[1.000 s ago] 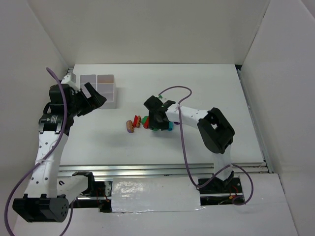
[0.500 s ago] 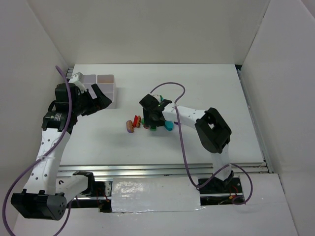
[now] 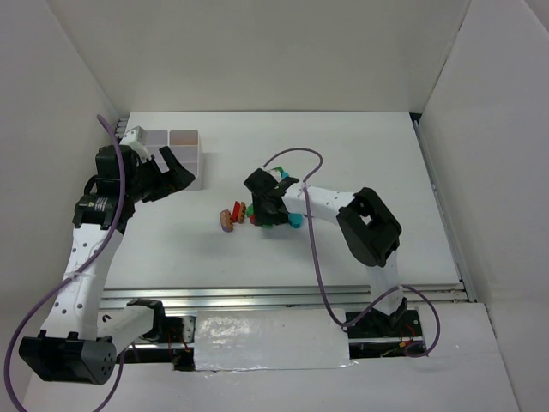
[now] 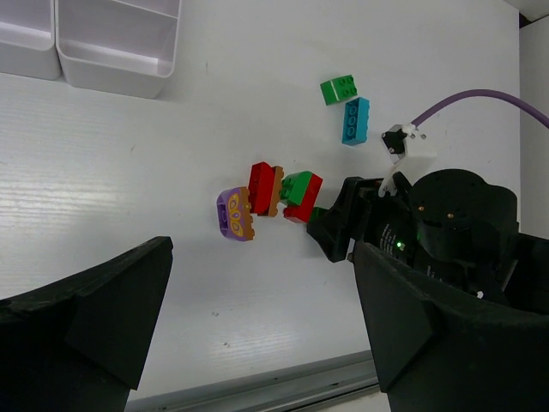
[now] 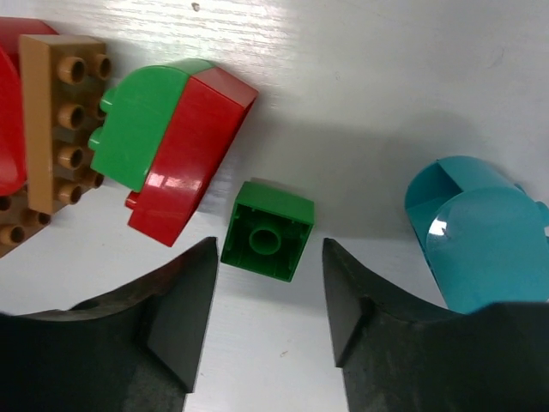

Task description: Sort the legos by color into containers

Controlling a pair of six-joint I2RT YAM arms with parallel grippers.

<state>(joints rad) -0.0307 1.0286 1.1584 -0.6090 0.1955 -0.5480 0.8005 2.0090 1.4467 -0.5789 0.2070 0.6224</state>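
Picking is the step in hand: the right gripper [image 5: 269, 287] hangs low over the table with a small green square plastic brick [image 5: 268, 232] lying hollow side up between its two black fingers [image 5: 184, 318]. The jaws stand partly apart, and a strip of bare table shows on each side of the brick, so nothing is gripped yet. Just to the brick's left lies a curved red-and-green piece [image 5: 171, 154], close enough to be nudged, with a brown studded brick [image 5: 60, 120] touching its far side. A rounded teal piece [image 5: 480, 240] sits near the other finger.

From the left wrist view, a purple oval piece [image 4: 233, 215] and a red brick [image 4: 262, 187] belong to the same cluster, while a green brick [image 4: 340, 88] and a teal brick [image 4: 355, 120] lie apart, farther back. The white plastic divided tray [image 4: 116, 73] stands well away at the table's far left. The left gripper [image 4: 262, 283] hovers beside the tray with its jaws spread wide, holding nothing.

Next, I judge, the right fingers need to come in squarely on the green brick's flat sides without catching the red-and-green neighbour, then lift it clear and carry it across toward the tray compartment meant for green.
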